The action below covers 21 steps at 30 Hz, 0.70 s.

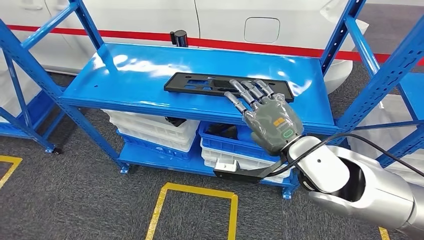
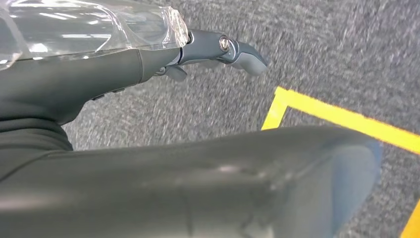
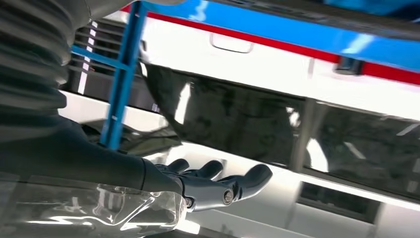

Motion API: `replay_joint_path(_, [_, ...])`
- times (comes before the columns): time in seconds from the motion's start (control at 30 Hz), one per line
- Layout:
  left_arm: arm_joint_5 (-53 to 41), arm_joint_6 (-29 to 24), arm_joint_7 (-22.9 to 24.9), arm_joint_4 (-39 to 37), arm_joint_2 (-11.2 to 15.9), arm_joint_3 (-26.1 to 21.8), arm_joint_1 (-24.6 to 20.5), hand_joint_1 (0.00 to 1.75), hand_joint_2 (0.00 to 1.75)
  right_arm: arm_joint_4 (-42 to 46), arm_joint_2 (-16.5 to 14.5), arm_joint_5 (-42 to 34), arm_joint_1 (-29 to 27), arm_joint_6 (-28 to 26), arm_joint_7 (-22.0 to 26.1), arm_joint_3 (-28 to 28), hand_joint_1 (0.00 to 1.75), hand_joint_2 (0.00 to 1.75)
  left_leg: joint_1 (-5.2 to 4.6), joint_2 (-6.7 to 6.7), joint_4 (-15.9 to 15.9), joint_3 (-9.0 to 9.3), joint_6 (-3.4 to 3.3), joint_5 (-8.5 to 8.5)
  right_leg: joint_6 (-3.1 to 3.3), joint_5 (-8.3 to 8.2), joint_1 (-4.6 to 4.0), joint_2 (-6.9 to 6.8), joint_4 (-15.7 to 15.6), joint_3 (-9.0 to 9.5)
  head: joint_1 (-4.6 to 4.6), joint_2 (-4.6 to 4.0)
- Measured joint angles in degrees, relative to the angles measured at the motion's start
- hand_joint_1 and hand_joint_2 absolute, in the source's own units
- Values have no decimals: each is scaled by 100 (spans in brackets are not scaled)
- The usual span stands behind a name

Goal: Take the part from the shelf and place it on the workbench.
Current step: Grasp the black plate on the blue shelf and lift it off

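Note:
A long flat black part [image 1: 200, 82] with cut-outs lies on the blue shelf's top board [image 1: 130, 75]. My right hand [image 1: 267, 117] reaches in over the shelf's front edge, its fingers [image 1: 250, 92] stretched out straight and lying over the part's right end; no grip on it shows. In the right wrist view the right hand [image 3: 163, 183] has its fingers [image 3: 233, 181] extended with nothing between them. My left hand [image 2: 148, 64] hangs over the grey carpet, its fingers [image 2: 242, 49] extended and holding nothing.
Blue uprights [image 1: 345, 35] stand at the shelf's corners. Below the top board sit stacked white bins [image 1: 155, 127] and a blue bin [image 1: 230, 142]. A white car body [image 1: 225, 20] with a red stripe is close behind. Yellow floor lines [image 1: 195, 192] mark the carpet.

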<state>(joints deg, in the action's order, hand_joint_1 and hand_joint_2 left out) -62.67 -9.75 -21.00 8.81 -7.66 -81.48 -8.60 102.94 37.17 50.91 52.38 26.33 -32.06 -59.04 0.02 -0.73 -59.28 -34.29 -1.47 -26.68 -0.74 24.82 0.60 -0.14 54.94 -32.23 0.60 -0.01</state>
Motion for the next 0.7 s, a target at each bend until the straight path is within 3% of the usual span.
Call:
replay_joint_path(0.07, [-5,52,-1,-2,-5,-1,4,0,0,-119,-12,8,-58,-8,-119,11,0,175,16,13,-825,-389,51,-358,21,2,-1,-5,2,-4,-17,1])
replay_joint_path(0.1, [-6,92,-7,-2,-5,-2,8,0,0,-180,-16,12,-98,-10,-165,16,0,175,22,15,-1172,-564,65,-462,23,2,-2,-6,3,-5,-19,0])
replay_joint_path(0.13, [-7,139,-14,-2,-5,-2,13,0,0,-238,-16,14,-135,-14,-200,24,0,175,23,17,-1316,-650,69,-459,22,4,-2,-5,4,-5,-21,0])
replay_joint_path(0.17, [-8,193,-22,-2,-5,-2,16,0,0,-289,-16,14,-163,-17,-225,33,0,175,24,18,-1236,-628,64,-356,21,6,-2,-3,5,-1,-22,0])
replay_joint_path(0.27, [-21,390,-54,-2,-3,-4,8,0,0,-424,-16,1,-213,-20,-268,87,0,175,9,20,-55,-103,0,215,-6,23,-17,7,9,15,-23,0])
replay_joint_path(0.33, [-34,497,-68,-2,1,-9,5,0,0,-502,-14,-20,-251,-19,-278,137,0,175,-16,20,412,105,-46,351,-41,32,-39,11,10,6,-20,0])
replay_joint_path(0.47, [-72,620,-68,-2,1,-33,8,0,0,-629,-3,-54,-308,-19,-285,227,0,175,-9,15,481,136,-151,372,-154,127,-26,12,126,-40,-15,1])
replay_joint_path(0.53, [-95,669,-67,-2,2,-37,4,0,0,-695,9,-74,-337,-17,-287,268,0,175,9,17,501,160,-206,374,-201,419,-10,13,666,-283,-6,0])
replay_joint_path(0.6, [-110,699,-62,-2,3,-42,5,0,0,-761,21,-105,-395,-13,-289,284,0,175,8,20,501,168,-237,358,-236,731,2,12,1453,-685,0,0])
replay_joint_path(0.63, [-119,713,-55,-2,3,-45,7,0,0,-790,25,-121,-427,-9,-290,285,0,175,8,19,500,172,-241,351,-248,766,10,12,1676,-814,0,0])
replay_joint_path(0.67, [-129,726,-46,-2,2,-46,10,0,0,-814,27,-137,-450,-1,-292,291,0,175,10,17,498,180,-240,344,-257,691,17,11,1675,-835,0,1])
replay_joint_path(0.7, [-139,739,-39,-2,2,-48,12,0,0,-832,27,-151,-460,12,-294,302,0,175,15,14,496,195,-231,335,-260,519,26,11,1436,-733,2,1])
